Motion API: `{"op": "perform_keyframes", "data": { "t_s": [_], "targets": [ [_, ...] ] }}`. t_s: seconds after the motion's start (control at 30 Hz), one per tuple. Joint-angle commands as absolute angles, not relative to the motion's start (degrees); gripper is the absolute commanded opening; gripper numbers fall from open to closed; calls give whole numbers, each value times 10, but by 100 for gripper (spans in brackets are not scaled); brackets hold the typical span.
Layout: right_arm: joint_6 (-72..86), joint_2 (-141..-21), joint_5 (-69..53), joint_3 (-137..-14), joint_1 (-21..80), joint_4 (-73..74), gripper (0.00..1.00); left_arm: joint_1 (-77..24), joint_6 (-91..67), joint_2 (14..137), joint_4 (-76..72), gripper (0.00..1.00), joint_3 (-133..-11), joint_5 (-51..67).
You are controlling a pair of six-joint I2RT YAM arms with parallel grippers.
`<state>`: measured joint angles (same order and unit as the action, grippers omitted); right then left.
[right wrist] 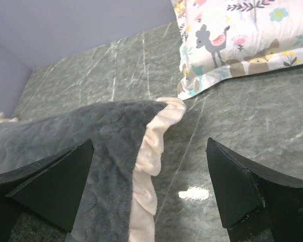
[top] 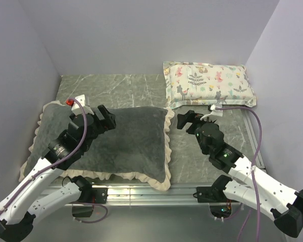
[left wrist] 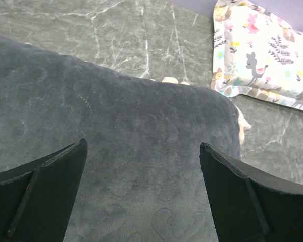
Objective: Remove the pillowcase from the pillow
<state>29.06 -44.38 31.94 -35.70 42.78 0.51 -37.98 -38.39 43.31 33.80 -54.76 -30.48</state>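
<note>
The dark grey pillowcase with a cream ruffled frill lies flat and filled on the table's left half. The white pillow is hidden inside it. My left gripper is open and hovers over the case's upper middle; its grey quilted top fills the left wrist view. My right gripper is open just right of the case's far right corner. The right wrist view shows that corner and the frill between the open fingers.
A small floral animal-print pillow lies at the back right; it also shows in the left wrist view and right wrist view. Grey marbled table with lilac walls on three sides. Metal rail along the front edge.
</note>
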Motion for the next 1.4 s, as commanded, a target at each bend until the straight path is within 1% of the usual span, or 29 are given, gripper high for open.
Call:
{"op": "perform_keyframes", "data": {
  "t_s": [0.0,0.1,0.2,0.23,0.33,0.4,0.5,0.53,0.6,0.67,0.7,0.73,0.77,0.8,0.83,1.0,1.13,1.23,1.27,1.37],
  "targets": [
    [262,-431,284,-363,432,-4,100,-383,-402,435,356,99,-564,-322],
    [240,-427,256,-365,432,-4,100,-382,-413,431,391,99,-577,-342],
    [221,-423,197,-366,431,9,100,-382,-456,435,445,99,-605,-369],
    [211,-420,154,-365,432,7,98,-383,-466,439,485,99,-614,-376],
    [202,-419,102,-371,442,10,98,-383,-524,446,547,99,-652,-417],
    [197,-425,104,-384,461,16,99,-382,-559,433,585,99,-664,-431],
    [173,-453,145,-412,524,16,100,-382,-587,405,613,99,-660,-445],
    [154,-474,154,-419,563,12,100,-382,-595,401,622,99,-659,-448],
    [133,-501,178,-443,598,1,100,-382,-607,392,641,99,-664,-448],
    [98,-550,192,-464,657,1,100,-382,-613,389,651,99,-666,-448],
    [84,-568,217,-485,682,-23,100,-382,-614,389,659,99,-667,-449],
    [50,-606,231,-497,704,-29,100,-382,-613,389,660,99,-667,-449],
    [30,-626,247,-509,747,-34,100,-382,-613,390,662,99,-669,-449],
    [11,-648,287,-533,763,-46,100,-383,-609,391,660,99,-670,-449],
    [-30,-694,300,-548,776,-50,100,-382,-609,391,658,99,-674,-449],
    [-135,-821,323,-630,827,-70,100,-382,-577,406,646,99,-721,-452],
    [-179,-857,337,-646,877,-89,100,-382,-548,424,640,99,-777,-457],
    [-203,-896,387,-648,922,-103,100,-382,-530,437,638,99,-791,-460],
    [-210,-906,421,-644,933,-108,100,-382,-520,439,630,99,-792,-457],
    [-231,-929,456,-638,973,-144,100,-382,-507,446,617,99,-796,-454]
  ]
}}
